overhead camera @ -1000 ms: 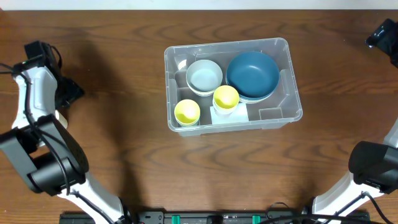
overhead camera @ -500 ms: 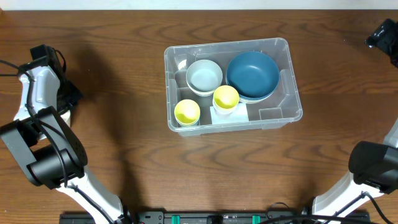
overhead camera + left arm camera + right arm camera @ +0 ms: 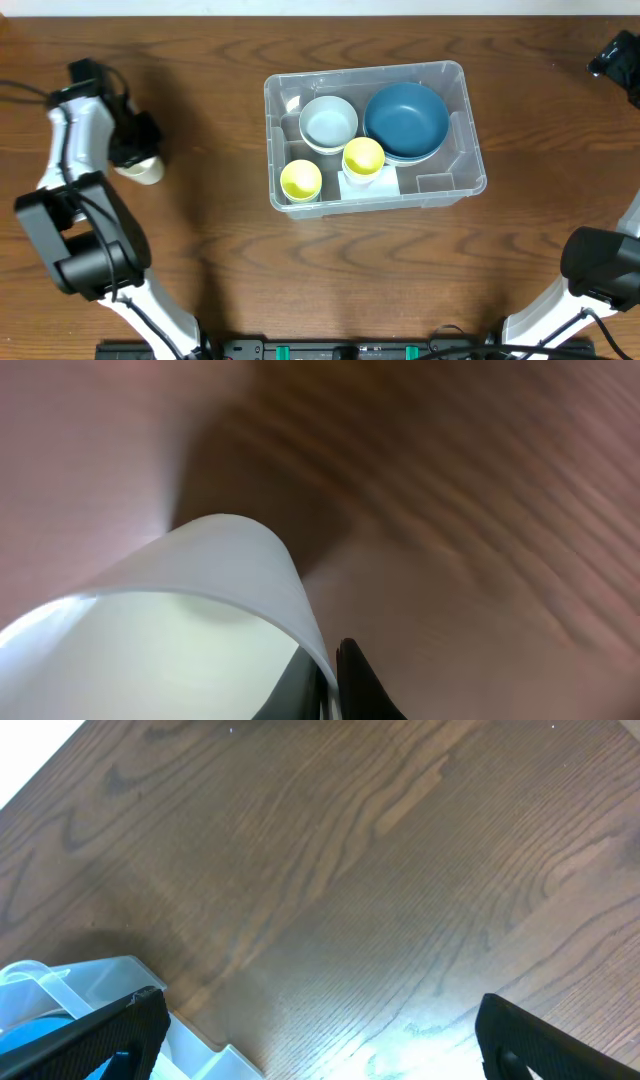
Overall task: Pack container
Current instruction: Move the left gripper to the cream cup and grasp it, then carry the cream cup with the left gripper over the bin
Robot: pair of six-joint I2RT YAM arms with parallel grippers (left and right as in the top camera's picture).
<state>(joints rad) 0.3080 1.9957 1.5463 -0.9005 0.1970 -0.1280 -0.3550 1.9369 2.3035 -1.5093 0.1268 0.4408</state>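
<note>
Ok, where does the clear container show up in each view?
Overhead: the container sits at centre, slightly right.
Left wrist: not in it.
Right wrist: one corner of the container at the lower left edge.
Shared landmark: the wooden table, in all three.

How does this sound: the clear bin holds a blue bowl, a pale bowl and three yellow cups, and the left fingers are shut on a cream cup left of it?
Only the count is off: the overhead view shows two yellow cups in the container, not three. The blue bowl, pale bowl and left fingers shut on the cream cup stand.
</note>
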